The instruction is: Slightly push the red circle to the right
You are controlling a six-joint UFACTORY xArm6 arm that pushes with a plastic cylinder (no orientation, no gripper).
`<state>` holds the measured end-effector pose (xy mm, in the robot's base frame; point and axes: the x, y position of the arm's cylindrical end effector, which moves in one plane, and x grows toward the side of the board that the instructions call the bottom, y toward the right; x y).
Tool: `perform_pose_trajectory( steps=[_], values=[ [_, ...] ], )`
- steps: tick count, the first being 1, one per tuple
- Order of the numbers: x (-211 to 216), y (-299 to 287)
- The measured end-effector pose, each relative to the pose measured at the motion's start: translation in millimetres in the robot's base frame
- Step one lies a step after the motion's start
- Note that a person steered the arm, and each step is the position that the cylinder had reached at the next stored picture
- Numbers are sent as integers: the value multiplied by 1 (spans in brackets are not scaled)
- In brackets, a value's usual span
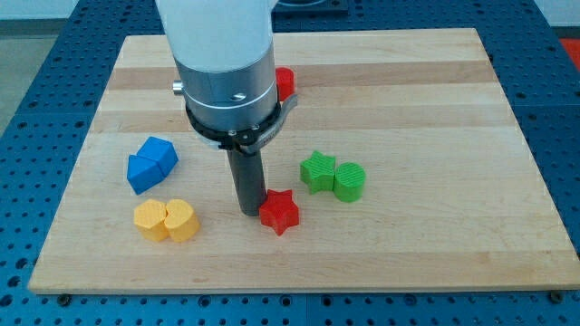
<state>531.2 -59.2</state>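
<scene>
A red block [285,83], most likely the red circle, shows mostly in view near the top, just right of the arm's white and grey body, which hides only its left edge. My tip [249,211] is low on the board, far below that block. It stands just left of a red star [279,212] and seems to touch it.
A green star [318,171] and a green cylinder [349,181] sit together right of the tip. Two blue blocks [150,163] lie at the left. Two yellow blocks [167,220] lie at the lower left. The wooden board [435,100] has blue perforated table around it.
</scene>
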Motion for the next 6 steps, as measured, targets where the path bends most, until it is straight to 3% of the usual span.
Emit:
perform_pose_trajectory(
  steps=[2,5,6],
  values=[
    [-1,5],
    [-73,-12],
    [-117,-12]
  ],
)
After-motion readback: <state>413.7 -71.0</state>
